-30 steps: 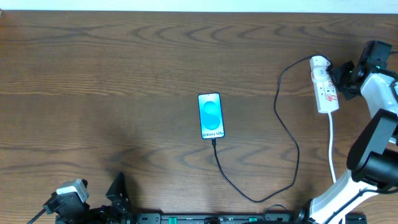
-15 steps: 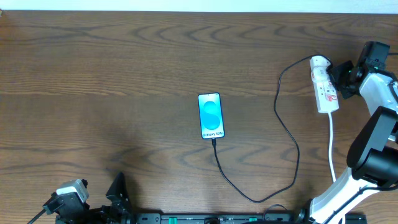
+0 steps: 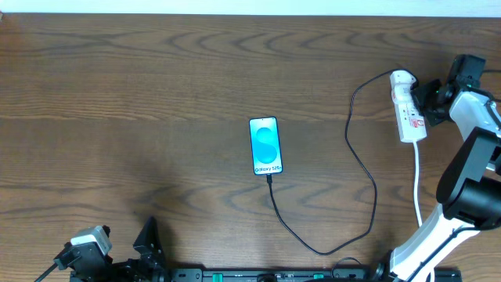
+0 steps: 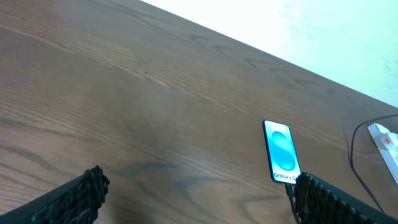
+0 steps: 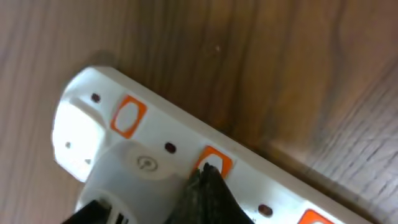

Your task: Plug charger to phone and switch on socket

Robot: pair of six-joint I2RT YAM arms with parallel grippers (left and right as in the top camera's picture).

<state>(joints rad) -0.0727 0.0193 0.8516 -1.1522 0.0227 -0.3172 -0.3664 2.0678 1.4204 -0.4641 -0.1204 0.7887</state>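
The phone [image 3: 265,146] lies mid-table, blue-teal screen up; it also shows in the left wrist view [image 4: 282,152]. The black charger cable [image 3: 313,243] runs from the phone's bottom edge, loops right and up to the white socket strip [image 3: 408,108]. A white adapter [image 5: 118,180] sits plugged in the strip [image 5: 161,134]. My right gripper [image 3: 429,102] is shut, fingertips [image 5: 208,171] pressed together on an orange-framed switch [image 5: 214,163] of the strip. My left gripper [image 4: 199,199] is open and empty, raised at the near left edge, far from the phone.
The strip's white cord [image 3: 418,184] runs down toward the right arm's base. A second orange switch [image 5: 128,116] lies nearer the strip's rounded end. The table's far edge meets a white wall [image 3: 250,6].
The right gripper has sunk slightly at the strip's right side. Phone, cable and left arm have not moved.
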